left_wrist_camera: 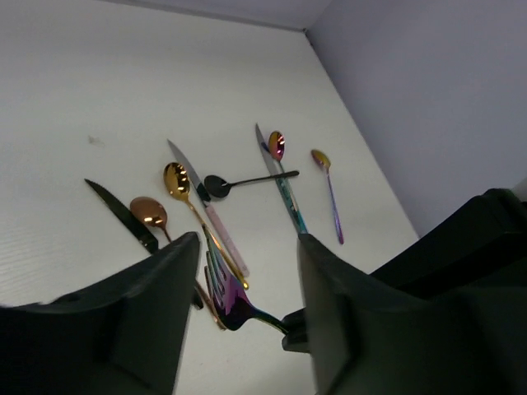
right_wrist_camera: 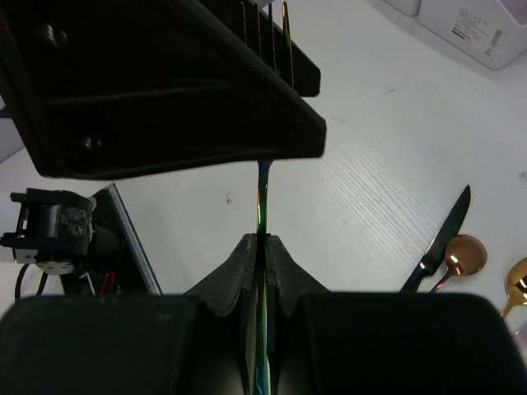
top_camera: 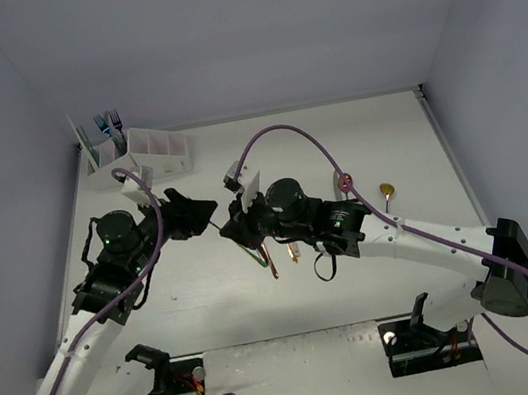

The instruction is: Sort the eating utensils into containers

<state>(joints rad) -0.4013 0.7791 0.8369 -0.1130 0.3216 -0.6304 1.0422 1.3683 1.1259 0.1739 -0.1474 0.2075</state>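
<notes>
My right gripper [right_wrist_camera: 263, 243] is shut on the handle of an iridescent purple fork [right_wrist_camera: 262, 197], held above the table. The fork's tines [left_wrist_camera: 224, 286] stand between the open fingers of my left gripper [left_wrist_camera: 247, 247], which do not touch it. In the top view the two grippers meet mid-table, left [top_camera: 202, 214] and right [top_camera: 235, 229]. The white rack [top_camera: 141, 155] stands at the far left with teal and purple forks [top_camera: 110, 124] upright in one end compartment. On the table lie a black knife [left_wrist_camera: 123, 216], copper spoon [left_wrist_camera: 150, 212], gold spoon [left_wrist_camera: 174, 178], pink-handled knife [left_wrist_camera: 211, 212], black spoon [left_wrist_camera: 239, 181] and teal knife [left_wrist_camera: 282, 183].
An iridescent spoon [left_wrist_camera: 277, 145] and a purple spoon [left_wrist_camera: 329, 194] lie nearer the right wall. In the top view a gold spoon [top_camera: 385, 189] lies beyond my right arm, whose purple cable [top_camera: 284, 133] arches above the table. Walls close in the far and side edges.
</notes>
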